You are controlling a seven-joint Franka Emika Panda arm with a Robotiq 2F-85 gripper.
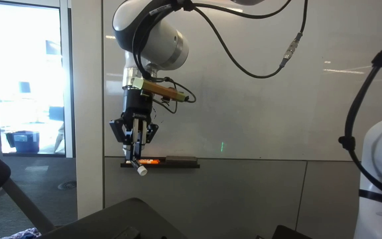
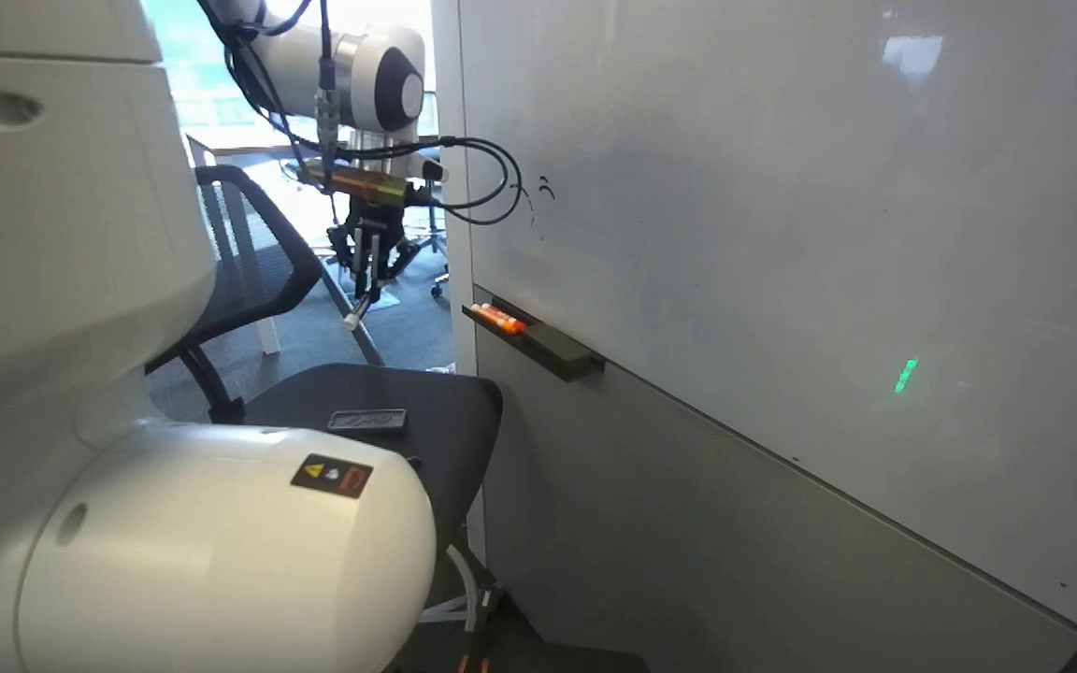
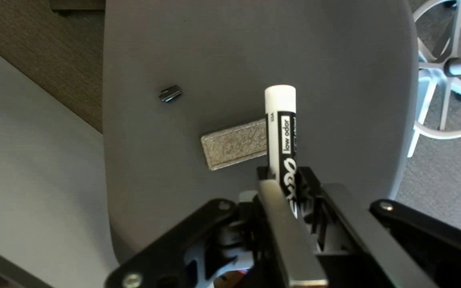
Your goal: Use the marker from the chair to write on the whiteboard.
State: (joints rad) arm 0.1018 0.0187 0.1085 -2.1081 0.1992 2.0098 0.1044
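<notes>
The marker (image 3: 281, 132) is white with a black label and a white end. My gripper (image 3: 281, 176) is shut on it, and its white end sticks out past the fingers. Its other end is hidden by the fingers. In both exterior views the marker (image 1: 141, 169) (image 2: 352, 319) slants down from the gripper (image 1: 133, 156) (image 2: 366, 292), in the air above the chair seat (image 1: 124, 217) (image 2: 445, 397) (image 3: 166, 200). The whiteboard (image 1: 250, 109) (image 2: 735, 215) stands beside the arm, apart from the marker. It bears a few small black strokes (image 2: 543, 190).
A grey eraser (image 3: 234, 145) (image 2: 367, 420) and a small black cap-like piece (image 3: 170, 94) lie on the seat. A dark tray (image 1: 164, 165) (image 2: 538, 351) on the wall holds orange markers (image 1: 149, 161) (image 2: 498, 319) and a dark eraser. The chair's backrest (image 2: 253, 271) rises beside the seat.
</notes>
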